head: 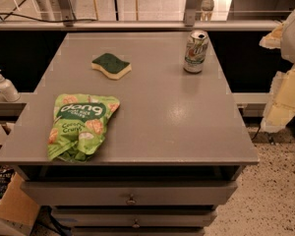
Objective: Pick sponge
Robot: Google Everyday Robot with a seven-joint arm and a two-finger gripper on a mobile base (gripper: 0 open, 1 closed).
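The sponge (111,65), dark green on top with a pale yellow body and wavy edges, lies flat on the grey table (177,112) at the back left. My gripper (283,90) is a white and pale yellow shape at the right edge of the view. It hangs off the table's right side, well away from the sponge, and holds nothing that I can see.
A light-green snack bag (80,126) lies at the table's front left. An opened soda can (195,51) stands upright at the back right. A soap pump bottle (5,86) stands on a lower ledge to the left. Drawers (132,194) sit under the tabletop.
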